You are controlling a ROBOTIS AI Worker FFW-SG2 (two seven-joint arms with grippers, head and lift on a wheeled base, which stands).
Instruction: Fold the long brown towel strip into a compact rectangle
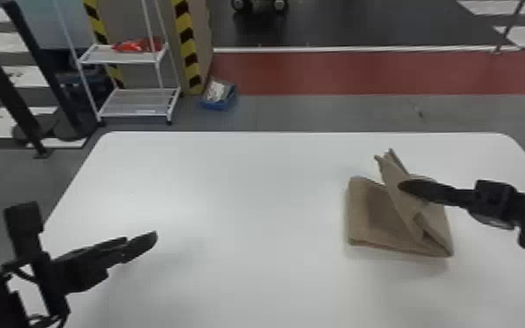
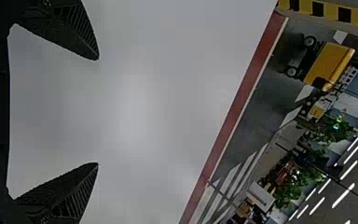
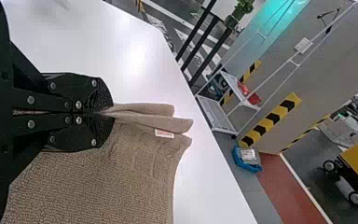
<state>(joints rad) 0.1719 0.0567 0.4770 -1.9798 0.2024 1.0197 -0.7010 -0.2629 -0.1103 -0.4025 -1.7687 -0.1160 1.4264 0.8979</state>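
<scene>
Head view: right gripper (image 1: 404, 186) clenched on a raised flap of the brown towel (image 1: 359, 213), right side of table (image 1: 231, 261), flat part extending leftward from those fingers; left gripper (image 2: 98, 111) spread, well apart.

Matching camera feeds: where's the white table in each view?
Head view: white table fills lower centre, beneath the towel.
Left wrist view: table ahead of the open left tool.
Right wrist view: table around the towel held by the right tool.
Shared landmark: red floor strip beyond the table.
</scene>
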